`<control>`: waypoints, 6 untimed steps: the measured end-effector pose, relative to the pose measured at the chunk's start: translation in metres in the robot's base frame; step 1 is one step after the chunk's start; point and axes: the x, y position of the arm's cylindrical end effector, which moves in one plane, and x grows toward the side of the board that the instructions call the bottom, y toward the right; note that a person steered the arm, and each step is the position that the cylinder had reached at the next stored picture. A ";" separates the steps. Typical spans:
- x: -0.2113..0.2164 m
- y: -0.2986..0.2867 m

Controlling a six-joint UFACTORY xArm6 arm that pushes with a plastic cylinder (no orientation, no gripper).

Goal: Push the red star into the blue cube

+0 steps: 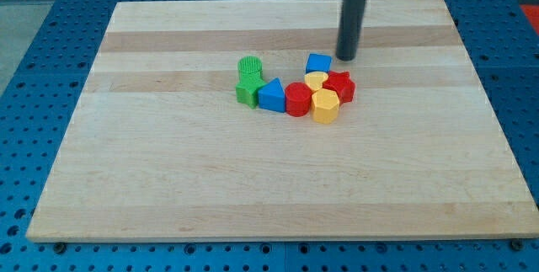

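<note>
The red star (341, 86) lies right of the board's middle, at the right end of a cluster of blocks. The blue cube (318, 63) sits just up-left of it, and the two look close to touching. My tip (346, 57) stands on the board just right of the blue cube and just above the red star, a small gap from each. A yellow heart-like block (315, 82) lies between the cube and the star.
A yellow hexagonal block (325, 106) sits below the star. A red cylinder (298, 100), a blue triangular block (271, 96), a green star-like block (248, 91) and a green cylinder (250, 67) extend left. The wooden board (168, 179) lies on a blue perforated table.
</note>
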 end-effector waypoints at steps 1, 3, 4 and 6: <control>0.012 0.038; 0.122 0.026; 0.132 -0.024; 0.109 -0.042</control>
